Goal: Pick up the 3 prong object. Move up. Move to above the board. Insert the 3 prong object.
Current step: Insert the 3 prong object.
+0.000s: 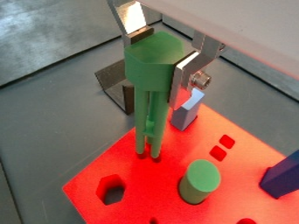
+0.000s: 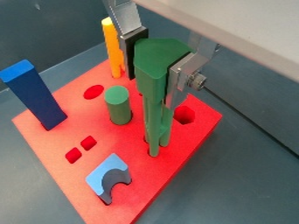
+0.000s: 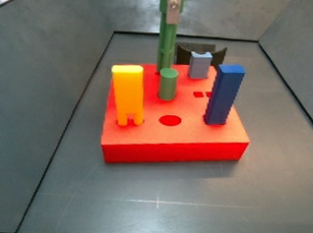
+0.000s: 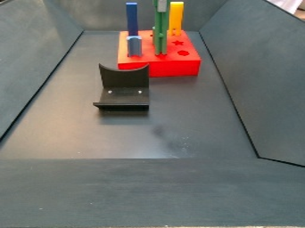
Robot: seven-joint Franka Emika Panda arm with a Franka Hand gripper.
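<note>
My gripper (image 1: 162,57) is shut on the blocky head of the tall green 3 prong object (image 1: 149,96), which stands upright over the red board (image 1: 117,166). Its prong tips meet the board's top in both wrist views; I cannot tell how deep they sit. The gripper (image 2: 158,66), the object (image 2: 156,105) and the board (image 2: 52,131) show again in a wrist view. In a side view the object (image 3: 165,35) rises from the board (image 3: 171,144) under the gripper (image 3: 172,3). It shows in another side view (image 4: 160,22) on the board (image 4: 181,62).
On the board stand a short green cylinder (image 2: 117,105), a tall blue block (image 2: 35,92), an orange block (image 2: 114,48) and a light blue arched piece (image 2: 111,175). A hexagonal hole (image 2: 184,114) lies beside the prongs. The fixture (image 4: 123,87) stands on the floor near the board.
</note>
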